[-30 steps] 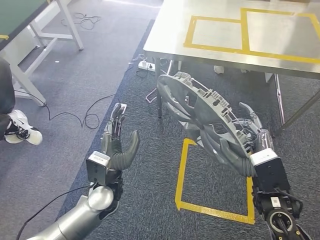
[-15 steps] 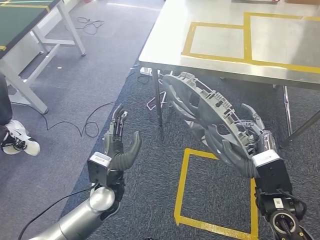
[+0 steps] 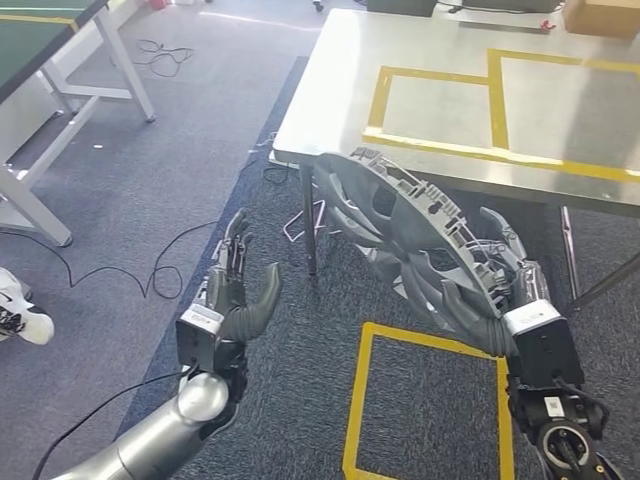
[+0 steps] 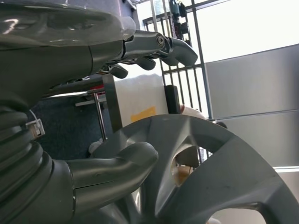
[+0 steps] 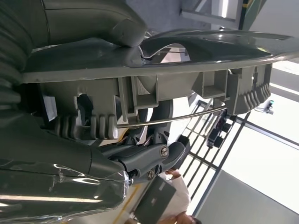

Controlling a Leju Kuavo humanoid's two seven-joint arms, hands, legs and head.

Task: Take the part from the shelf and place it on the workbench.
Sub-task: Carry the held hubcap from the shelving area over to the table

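Floor: grey carpet (image 3: 113, 180) under me, with a darker blue-grey strip (image 3: 302, 350) running ahead
Floor marking: a square of yellow tape (image 3: 362, 400) on the dark strip, just short of the steel legs
Cables: a black cable (image 3: 136, 270) snakes across the grey carpet to my left; another tangle (image 3: 162, 55) lies further off; a white power strip (image 3: 281, 172) sits on the floor at the edge of the dark strip
Green table: a green-topped table (image 3: 38, 30) on white legs at far left
Shoe: a white and black shoe (image 3: 19, 315) at the left edge; a person's
Box: a cardboard box (image 3: 604, 15) at the far right corner
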